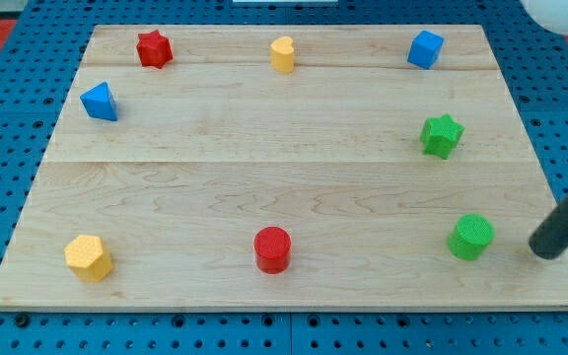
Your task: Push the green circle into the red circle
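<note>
Presently, the wooden surface (294, 187) carries eight small blocks, all apart from one another. The green circle (471, 237) sits near the view's bottom right, upright on its flat base. The red circle (272, 249) stands near the bottom edge, about midway across, well apart from the green circle to its right in the view. The two lie on roughly the same horizontal line, with bare wood between them.

The dark rod enters from the view's right edge and slants down toward the board. My tip (548, 250) rests just beside the green circle, on its right side in the view, with a narrow gap visible between them; no contact is seen. The end effector is a plain rod with no jaws, so it grasps nothing and has no open or closed condition to record.

Other items noted: a green star (441, 135) above the green circle along the right side; a blue cube (425, 48) at the top right; a yellow block (282, 54), its shape unclear, at the top centre; a red star (153, 47) at the top left; a blue triangle-like block (99, 102) on the left side; a yellow hexagon (89, 257) at the bottom left.
</note>
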Tool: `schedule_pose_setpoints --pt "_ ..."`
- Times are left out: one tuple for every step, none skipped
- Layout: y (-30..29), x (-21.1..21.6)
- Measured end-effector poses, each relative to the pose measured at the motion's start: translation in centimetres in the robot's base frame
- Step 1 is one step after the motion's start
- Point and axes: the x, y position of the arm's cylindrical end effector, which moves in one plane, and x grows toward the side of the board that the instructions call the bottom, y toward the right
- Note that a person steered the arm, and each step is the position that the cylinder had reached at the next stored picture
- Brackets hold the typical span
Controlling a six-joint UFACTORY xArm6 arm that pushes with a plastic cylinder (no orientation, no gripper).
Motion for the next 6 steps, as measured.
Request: schedule_pose_setpoints --pt "-7.1 1.0" --pt "-8.2 0.6" --pt "-5.9 -1.5" --pt "-12.0 -1.5" --pt "-15.7 -0.4" --pt "-17.8 0.2"
